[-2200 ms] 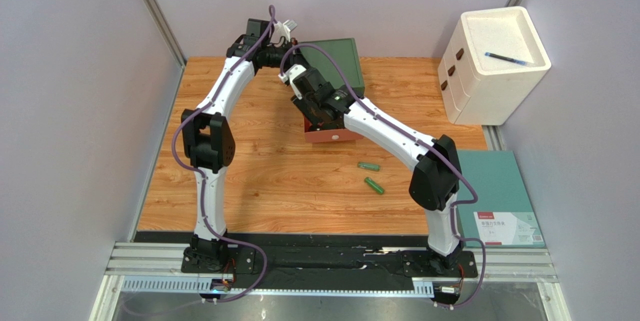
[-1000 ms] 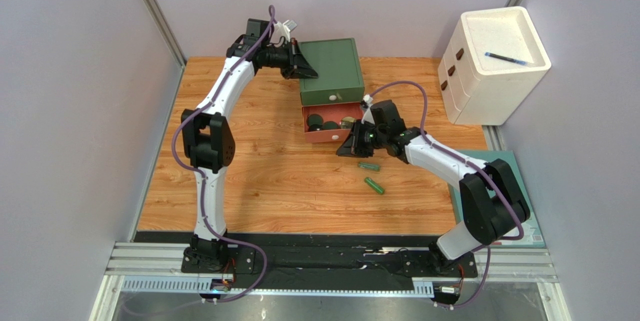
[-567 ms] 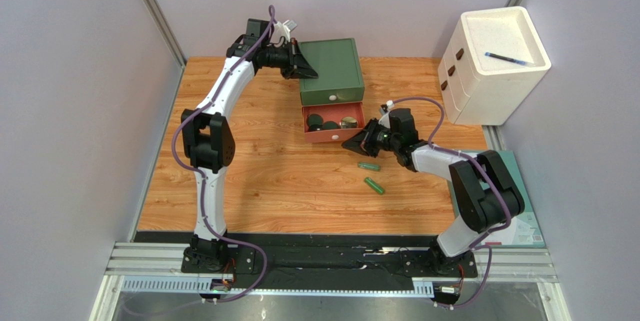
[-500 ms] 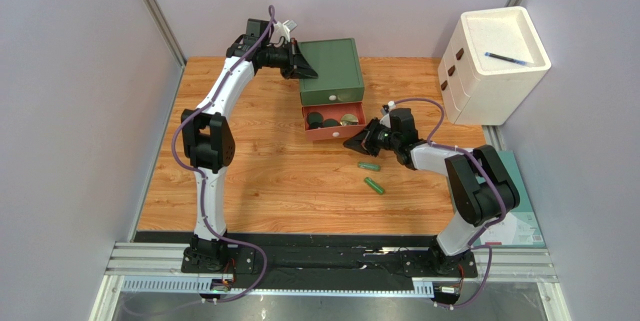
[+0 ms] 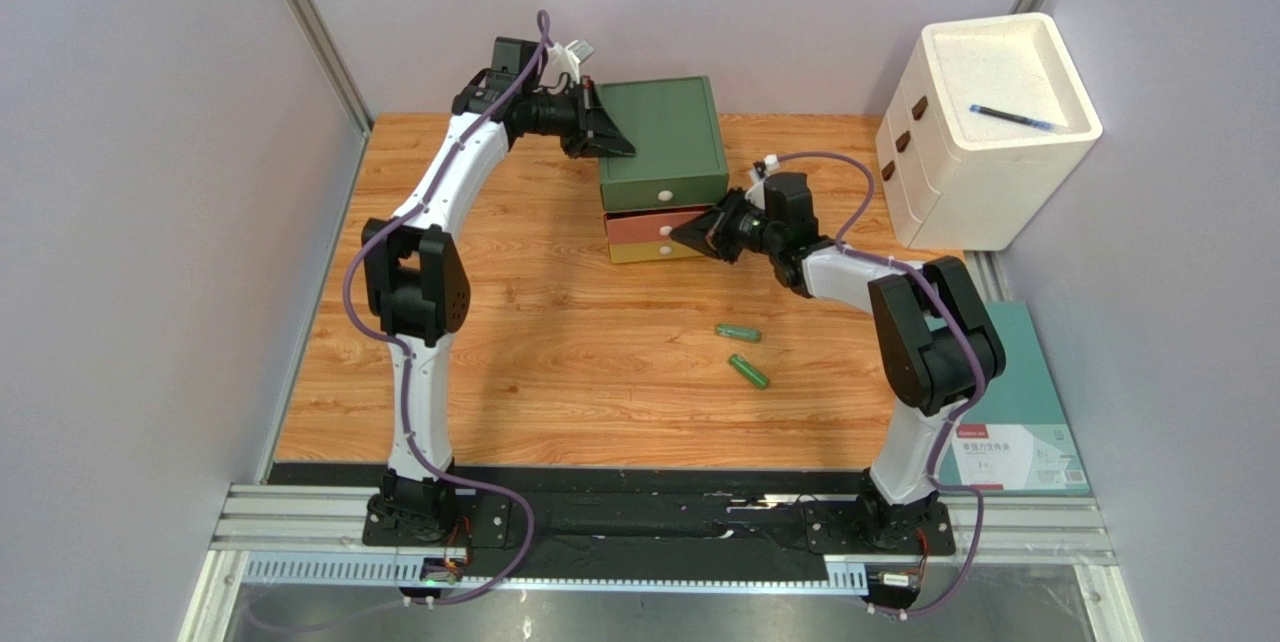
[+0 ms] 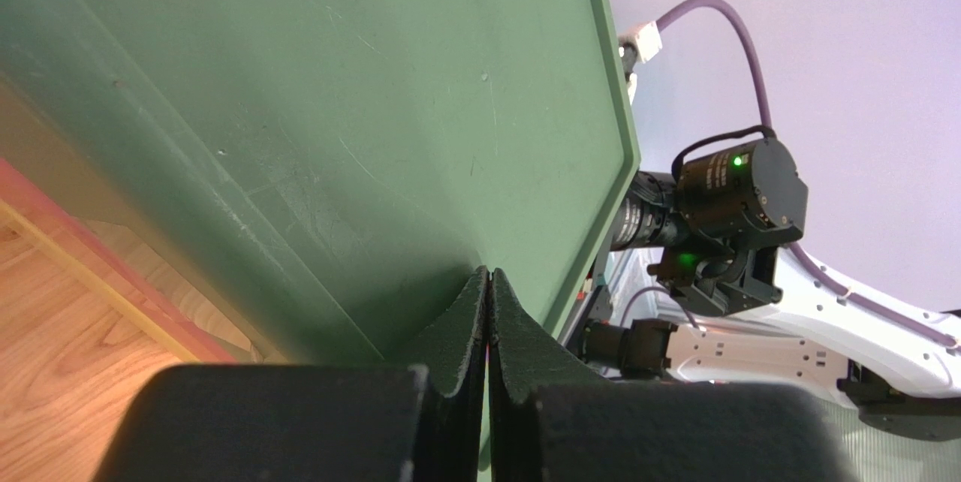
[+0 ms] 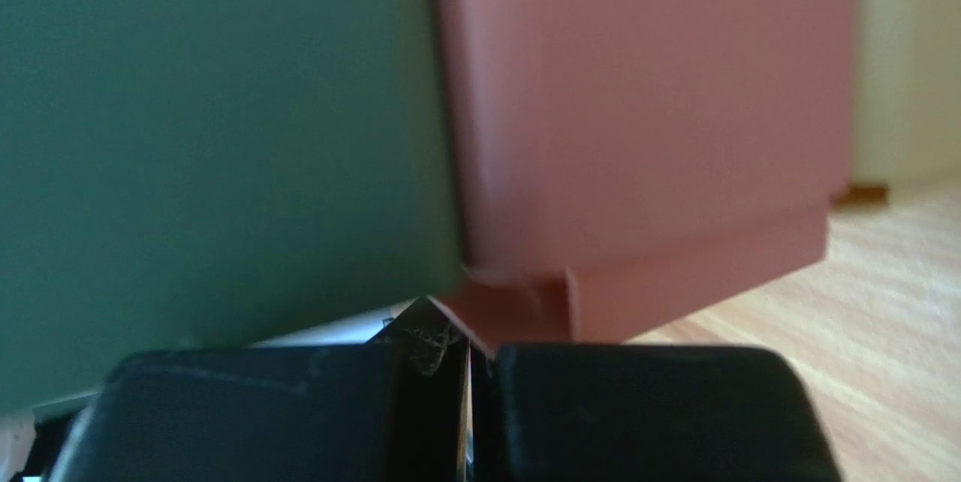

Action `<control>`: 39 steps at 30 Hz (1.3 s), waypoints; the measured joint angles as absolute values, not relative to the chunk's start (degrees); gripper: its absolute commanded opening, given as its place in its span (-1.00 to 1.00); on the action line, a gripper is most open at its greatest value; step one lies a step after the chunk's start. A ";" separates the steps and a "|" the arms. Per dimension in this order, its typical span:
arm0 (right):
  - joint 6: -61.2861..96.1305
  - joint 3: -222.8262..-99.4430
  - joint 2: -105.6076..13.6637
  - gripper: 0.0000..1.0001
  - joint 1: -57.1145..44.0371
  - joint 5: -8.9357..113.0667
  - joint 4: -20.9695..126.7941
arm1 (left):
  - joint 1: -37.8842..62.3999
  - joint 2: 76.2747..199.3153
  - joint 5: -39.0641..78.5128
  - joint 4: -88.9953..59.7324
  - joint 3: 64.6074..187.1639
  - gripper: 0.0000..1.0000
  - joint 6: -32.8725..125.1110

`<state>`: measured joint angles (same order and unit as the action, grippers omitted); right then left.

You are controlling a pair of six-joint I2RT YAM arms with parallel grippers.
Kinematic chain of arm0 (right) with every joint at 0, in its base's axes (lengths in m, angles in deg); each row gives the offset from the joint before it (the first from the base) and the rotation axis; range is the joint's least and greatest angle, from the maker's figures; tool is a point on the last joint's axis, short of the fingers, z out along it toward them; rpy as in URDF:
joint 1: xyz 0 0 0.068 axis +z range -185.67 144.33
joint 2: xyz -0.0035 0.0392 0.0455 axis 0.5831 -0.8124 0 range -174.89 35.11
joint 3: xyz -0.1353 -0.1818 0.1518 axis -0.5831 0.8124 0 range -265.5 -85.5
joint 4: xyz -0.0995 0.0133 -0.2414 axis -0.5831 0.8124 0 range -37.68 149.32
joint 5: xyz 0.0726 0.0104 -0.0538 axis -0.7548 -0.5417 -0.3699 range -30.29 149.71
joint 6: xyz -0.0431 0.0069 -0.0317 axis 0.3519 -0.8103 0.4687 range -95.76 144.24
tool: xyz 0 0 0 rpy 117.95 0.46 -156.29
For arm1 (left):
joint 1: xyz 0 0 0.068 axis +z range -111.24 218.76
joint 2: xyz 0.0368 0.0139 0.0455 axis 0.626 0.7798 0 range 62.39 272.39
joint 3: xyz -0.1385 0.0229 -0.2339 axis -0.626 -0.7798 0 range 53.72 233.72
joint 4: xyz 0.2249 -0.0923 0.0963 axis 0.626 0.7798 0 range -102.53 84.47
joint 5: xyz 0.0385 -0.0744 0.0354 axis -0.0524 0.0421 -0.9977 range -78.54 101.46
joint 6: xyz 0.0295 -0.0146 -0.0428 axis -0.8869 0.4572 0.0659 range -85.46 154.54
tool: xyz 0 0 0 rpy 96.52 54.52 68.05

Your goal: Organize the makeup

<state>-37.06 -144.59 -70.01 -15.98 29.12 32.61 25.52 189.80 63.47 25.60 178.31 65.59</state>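
Two green tubes (image 5: 736, 332) (image 5: 748, 371) of the makeup lie on the wooden table, in front of the green drawer box (image 5: 661, 132). Its red drawer (image 5: 643, 228) is pushed in above the yellow drawer (image 5: 649, 251), and what is inside is hidden. My right gripper (image 5: 703, 234) is shut, its tips against the red drawer's front (image 7: 643, 110) by the knob. My left gripper (image 5: 616, 144) is shut and rests on the box's green top (image 6: 338, 110) at its left edge. Neither gripper holds anything.
A white drawer cabinet (image 5: 962, 177) stands at the back right with a blue pen (image 5: 1019, 116) on top. A teal folder (image 5: 999, 387) lies off the table's right edge. Grey walls close in the left and back.
My right gripper moved from the front of the open drawer in toward the box, and the red drawer, open a second ago with dark discs and a compact showing, is now shut. The left arm has not moved.
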 measured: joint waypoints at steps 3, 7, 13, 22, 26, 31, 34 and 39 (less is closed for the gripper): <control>-38.35 -146.06 -71.63 -1.00 -16.09 29.45 31.52 | 25.63 189.80 63.36 25.67 178.40 -1.00 65.19; -39.75 -146.40 -73.25 -1.00 -16.38 29.47 30.84 | 25.74 189.80 63.34 25.82 178.42 -1.00 64.98; -41.32 -143.59 -72.96 -0.33 -16.31 29.21 28.44 | 25.74 189.80 63.25 26.04 178.66 -1.00 64.80; -49.74 -134.03 -75.59 0.15 -16.25 28.05 14.97 | 25.74 189.80 63.25 26.08 178.66 -1.00 64.80; -53.69 -133.82 -82.30 0.12 -16.22 27.13 4.66 | 25.74 189.80 63.25 26.10 178.66 -1.00 64.78; -58.59 -134.43 -91.26 0.08 -16.20 26.41 -9.70 | 25.74 189.80 63.28 26.08 178.66 -1.00 64.69; -60.05 -134.54 -93.14 0.06 -16.20 26.41 -14.42 | 25.74 189.80 63.28 26.08 178.64 -1.00 64.60; -61.96 -134.43 -95.08 0.03 -16.20 26.91 -19.43 | 25.74 189.78 63.32 26.02 178.44 -1.00 64.58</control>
<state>-61.96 -134.43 -95.08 -16.20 26.91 -19.43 25.74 189.78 63.32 26.02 178.44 64.58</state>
